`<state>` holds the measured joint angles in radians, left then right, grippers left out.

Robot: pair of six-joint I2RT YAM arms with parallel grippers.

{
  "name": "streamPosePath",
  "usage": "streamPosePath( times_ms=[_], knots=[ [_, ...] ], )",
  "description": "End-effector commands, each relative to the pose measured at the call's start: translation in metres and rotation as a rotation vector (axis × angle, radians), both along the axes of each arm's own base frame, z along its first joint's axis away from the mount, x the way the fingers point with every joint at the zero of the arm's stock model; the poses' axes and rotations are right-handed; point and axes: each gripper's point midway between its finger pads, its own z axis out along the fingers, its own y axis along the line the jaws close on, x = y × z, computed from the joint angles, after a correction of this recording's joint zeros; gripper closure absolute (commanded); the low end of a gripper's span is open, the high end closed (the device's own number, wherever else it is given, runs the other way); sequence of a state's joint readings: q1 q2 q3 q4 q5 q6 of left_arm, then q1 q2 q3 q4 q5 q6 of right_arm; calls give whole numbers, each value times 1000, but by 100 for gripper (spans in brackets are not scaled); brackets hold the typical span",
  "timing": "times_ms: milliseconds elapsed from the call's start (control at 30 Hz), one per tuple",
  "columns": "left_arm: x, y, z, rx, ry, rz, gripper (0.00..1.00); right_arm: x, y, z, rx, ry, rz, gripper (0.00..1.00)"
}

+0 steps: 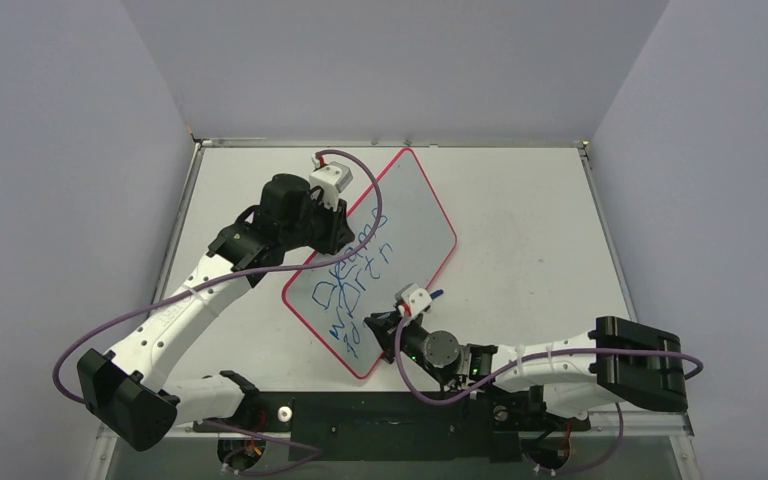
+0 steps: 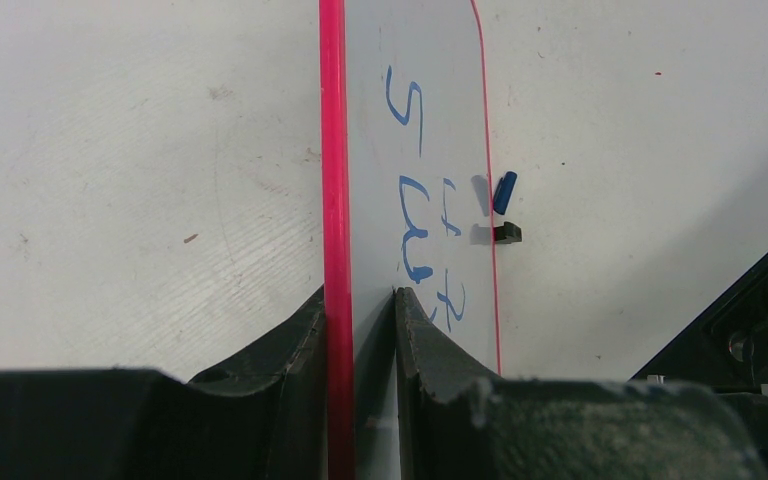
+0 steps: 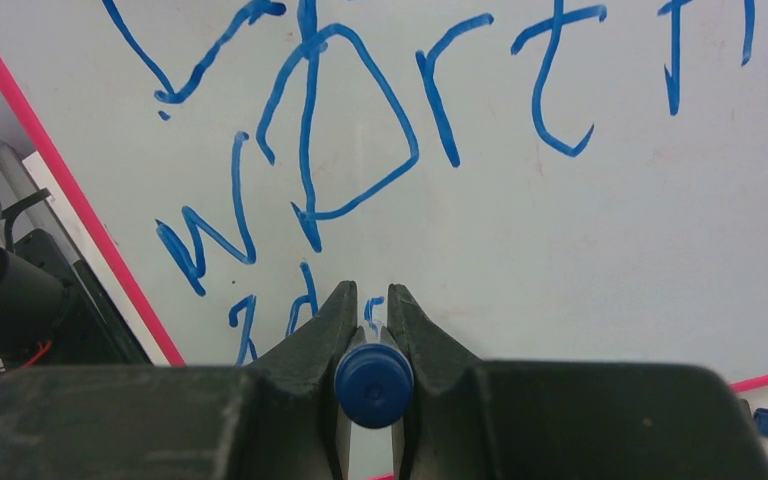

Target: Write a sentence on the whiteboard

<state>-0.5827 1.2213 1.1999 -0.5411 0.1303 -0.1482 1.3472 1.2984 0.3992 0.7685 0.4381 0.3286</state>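
Top view: the whiteboard (image 1: 412,212) is held up at a tilt over the table (image 1: 530,230), turned so its long side runs from 7 to 1 o'clock. The sentence (image 1: 356,282) is in blue marker, in three uneven lines along that slant. The second line reads "worth" in my right wrist view, and the third, at the board's 6 o'clock corner, is only a few characters long.

My left gripper (image 2: 360,300) is clamped on the board's red rim at its 10 o'clock edge, one finger on each side, holding the board up. My right gripper (image 3: 368,300) is clenched around the marker (image 3: 373,384), whose blue butt end faces the camera. Its tip points at the third line, but the fingers hide it, so I cannot tell whether it touches. A blue cap (image 1: 438,294) lies on the table just beside the board.

I judge the writing is well along, with the third line in hand. The next move calls for light, steady tip contact and strokes led toward 1 o'clock, staying inside the rim while the left arm holds firm.
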Motion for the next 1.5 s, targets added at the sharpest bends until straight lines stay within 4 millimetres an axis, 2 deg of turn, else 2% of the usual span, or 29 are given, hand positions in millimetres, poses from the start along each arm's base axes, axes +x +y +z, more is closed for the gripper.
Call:
streamPosePath(
  times_ms=[0,167,467,800,1100,1467],
  knots=[
    [24,9,35,18,-200,36,100,-5,-3,-17,-3,50,13,100],
    [24,9,35,18,-198,36,100,-6,-6,-23,-10,59,6,100],
    [24,8,35,19,-198,36,100,2,-6,-16,-16,37,-19,100],
    [24,8,34,20,-196,35,100,19,2,9,-8,-10,-31,100],
    [23,7,34,14,-194,28,100,25,8,23,-5,-40,-33,100],
    [23,8,35,15,-197,33,100,25,13,13,-11,-19,-15,100]
  ],
)
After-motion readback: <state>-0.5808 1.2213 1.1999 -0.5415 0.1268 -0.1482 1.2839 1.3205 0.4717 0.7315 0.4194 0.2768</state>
